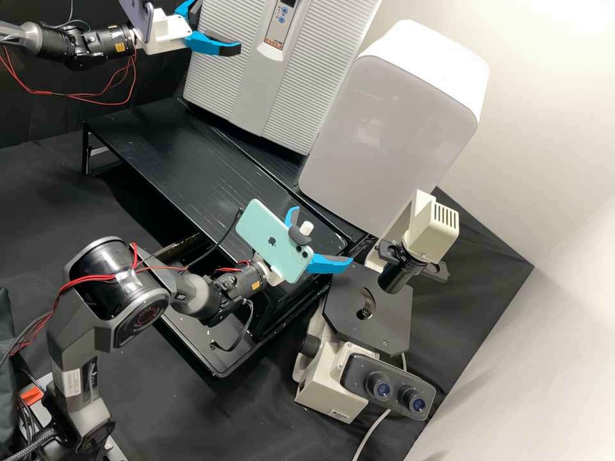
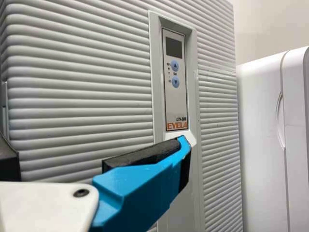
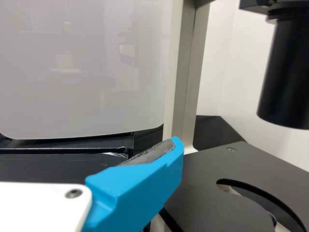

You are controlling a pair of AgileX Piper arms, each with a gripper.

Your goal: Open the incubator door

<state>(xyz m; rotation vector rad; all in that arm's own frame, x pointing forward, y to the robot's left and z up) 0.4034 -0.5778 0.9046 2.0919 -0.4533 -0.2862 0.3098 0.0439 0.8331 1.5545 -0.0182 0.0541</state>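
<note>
In front of the shut incubator door (image 1: 221,70), the left tool (image 1: 216,29) gapes wide, empty (so does the right tool (image 1: 323,234)); the approach seems in hand, hooking the door's edge next.

High downward slant; two wrist close-ups

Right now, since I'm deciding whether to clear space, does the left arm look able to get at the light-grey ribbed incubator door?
Probably yes: its white end effector with blue fingers hovers open, close to the door, and nothing seems to stand between them.
</note>
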